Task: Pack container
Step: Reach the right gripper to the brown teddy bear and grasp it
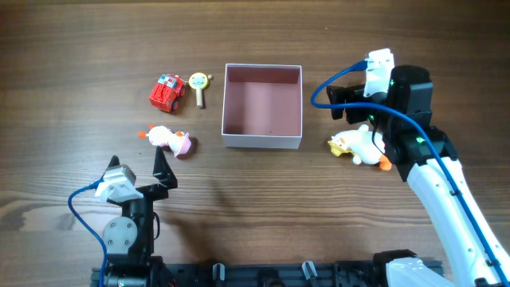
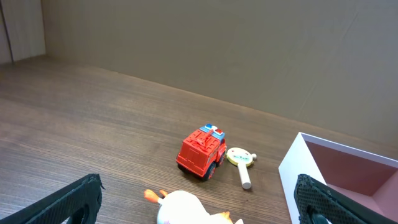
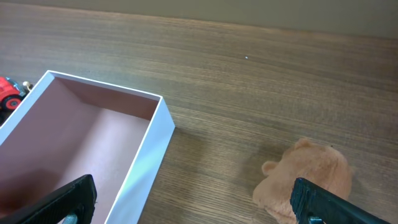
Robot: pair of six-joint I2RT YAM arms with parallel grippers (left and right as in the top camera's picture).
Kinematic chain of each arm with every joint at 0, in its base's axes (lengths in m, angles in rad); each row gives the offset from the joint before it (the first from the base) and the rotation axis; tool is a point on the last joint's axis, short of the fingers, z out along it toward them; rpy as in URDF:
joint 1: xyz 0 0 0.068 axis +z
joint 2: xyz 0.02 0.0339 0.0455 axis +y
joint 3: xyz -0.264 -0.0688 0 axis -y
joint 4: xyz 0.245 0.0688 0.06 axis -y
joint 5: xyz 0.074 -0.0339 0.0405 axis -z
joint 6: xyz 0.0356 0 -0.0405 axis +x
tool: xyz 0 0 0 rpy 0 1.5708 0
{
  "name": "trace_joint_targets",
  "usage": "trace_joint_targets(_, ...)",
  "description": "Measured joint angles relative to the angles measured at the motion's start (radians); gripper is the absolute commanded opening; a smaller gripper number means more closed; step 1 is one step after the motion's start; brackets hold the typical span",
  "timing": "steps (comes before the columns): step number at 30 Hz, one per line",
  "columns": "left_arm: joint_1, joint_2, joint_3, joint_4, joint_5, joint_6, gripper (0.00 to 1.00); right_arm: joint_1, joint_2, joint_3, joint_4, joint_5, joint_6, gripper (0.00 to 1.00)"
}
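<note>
White-walled container [image 1: 262, 140], pink floor bare, red toy truck [image 1: 166, 92] well apart from it.

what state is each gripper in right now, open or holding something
left gripper: open, holding nothing
right gripper: open, holding nothing

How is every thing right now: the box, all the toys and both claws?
container: upright, open on top, empty.
fire truck: on its wheels, outside the container.
round-headed stick toy: lying flat, outside the container.
white and pink toy: lying down, not held.
white and yellow toy: lying beside the container, not held.
left claw: open, empty.
right claw: open, empty.
</note>
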Motion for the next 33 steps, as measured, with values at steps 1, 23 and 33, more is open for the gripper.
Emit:
trace_joint_targets(1, 0.0, 0.0, 0.0, 0.0, 0.0, 0.0, 1.0, 0.0, 0.0, 0.0, 0.005, 0.0, 0.0, 1.0)
trace_joint_targets(23, 0.0, 0.0, 0.0, 0.0, 0.0, 0.0, 1.0, 0.074, 0.359, 0.21, 0.114, 0.488, 0.167, 0.93)
trace_joint_targets(33, 0.0, 0.0, 0.0, 0.0, 0.0, 0.0, 1.0, -0.089, 0.418, 0.23, 0.092, 0.416, 0.219, 0.92)
